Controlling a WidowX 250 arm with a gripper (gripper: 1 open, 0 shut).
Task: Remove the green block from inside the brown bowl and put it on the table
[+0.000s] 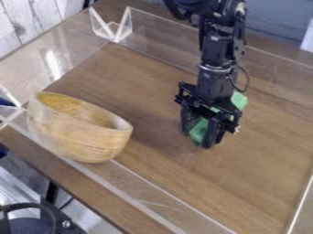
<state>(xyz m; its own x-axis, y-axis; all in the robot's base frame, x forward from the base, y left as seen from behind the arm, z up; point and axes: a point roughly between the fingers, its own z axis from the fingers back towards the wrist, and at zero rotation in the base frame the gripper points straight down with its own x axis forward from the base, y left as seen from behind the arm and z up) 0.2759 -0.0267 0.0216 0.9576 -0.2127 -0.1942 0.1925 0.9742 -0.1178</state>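
My black gripper (206,137) points almost straight down at the right of the table (134,87), its fingertips at the wood surface. It is shut on the green block (196,129), whose bright green shows between the fingers and again behind them at the right. The block sits low, at or just above the tabletop; contact with the wood cannot be told. The brown bowl (76,125), light tan and tilted toward me, rests at the left, well apart from the gripper. No block shows in the visible part of the bowl.
Low clear acrylic walls (184,205) run along the table's edges. A clear acrylic bracket (113,26) stands at the far left corner. The arm (221,41) rises from the gripper toward the top of the view.
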